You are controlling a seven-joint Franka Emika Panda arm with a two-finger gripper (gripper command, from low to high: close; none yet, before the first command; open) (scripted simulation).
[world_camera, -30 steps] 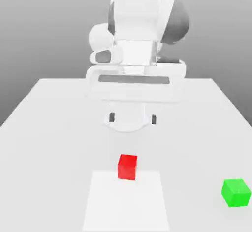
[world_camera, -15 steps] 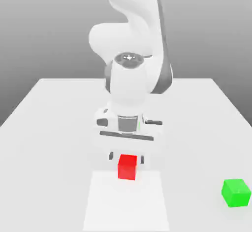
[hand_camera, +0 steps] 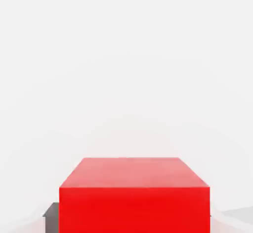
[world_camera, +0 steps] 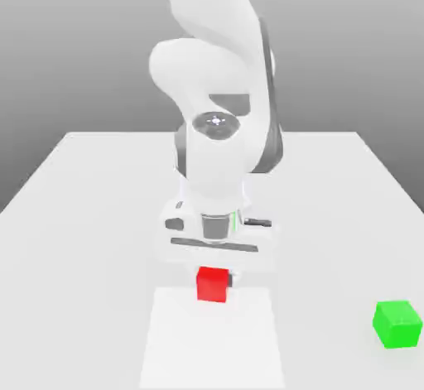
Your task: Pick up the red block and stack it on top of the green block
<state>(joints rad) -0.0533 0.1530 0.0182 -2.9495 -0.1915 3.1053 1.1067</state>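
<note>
Sitting under the hand (world_camera: pixel 214 276) — grip unclear — the red block (world_camera: pixel 212 284) shows plain, smooth, bright faces.

You see a plain white table (world_camera: pixel 74 214). On it sit the red block (world_camera: pixel 212 285) and, well apart toward the exterior view's right, the green block (world_camera: pixel 397 324).

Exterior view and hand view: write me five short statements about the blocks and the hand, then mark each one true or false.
1. The red block sits directly below the hand. True.
2. The green block is stacked on the red block. False: it rests alone on the table, far toward the exterior view's right.
3. The red block fills the lower part of the hand view. True.
4. The hand is over the green block. False: it is over the red one.
5. Both blocks touch. False: they are well apart.
</note>
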